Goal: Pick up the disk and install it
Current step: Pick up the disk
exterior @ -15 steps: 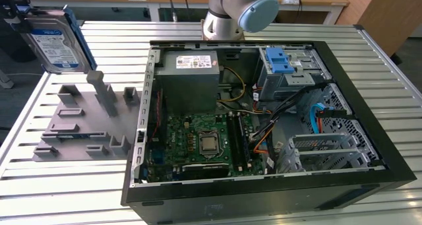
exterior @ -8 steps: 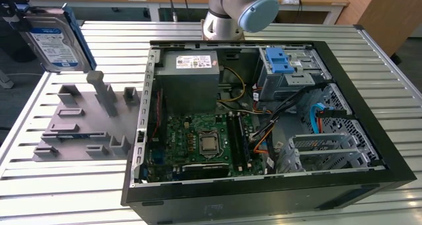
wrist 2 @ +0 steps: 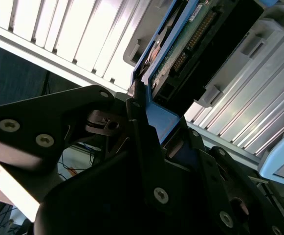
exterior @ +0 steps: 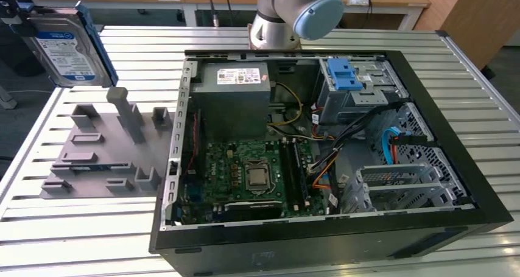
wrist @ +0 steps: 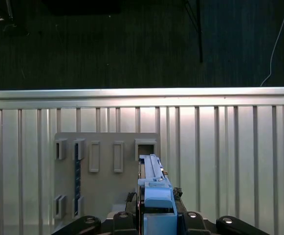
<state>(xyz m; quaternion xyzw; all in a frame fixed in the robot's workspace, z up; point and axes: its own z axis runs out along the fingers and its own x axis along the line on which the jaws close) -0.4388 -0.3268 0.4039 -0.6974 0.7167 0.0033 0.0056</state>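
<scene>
**Q:** What stage of the work is shown?

**A:** Pick-up is done and installation is not. The slatted table point(exterior: 81, 228) carries an open computer case point(exterior: 325, 237). The case lies well apart from the pincer point(exterior: 18, 12), toward the exterior view's right. The case's drive bay point(exterior: 369, 97), with its blue latch point(exterior: 345, 75), holds no disk. A grey slotted fixture point(exterior: 97, 149) sits below the pincer and nearer to it than the case does. In the first wrist view the fixture point(wrist: 105, 181) shows past the carried part.

**Q:** Where is the disk?

**A:** The disk point(exterior: 69, 42) is in the pincer, raised clear of the fixture and touching nothing else. It stands on edge, its labelled face visible in the exterior view.

**Q:** And the pincer itself?

**A:** It is pressed together on the disk. In the second wrist view the pincer point(wrist 2: 146, 122) grips one end at a blue rail, with the drive's circuit-board side point(wrist 2: 190, 44) running away from it. The contact surfaces are partly masked by the pincer's own body, so the exact seating is uncertain.
</scene>
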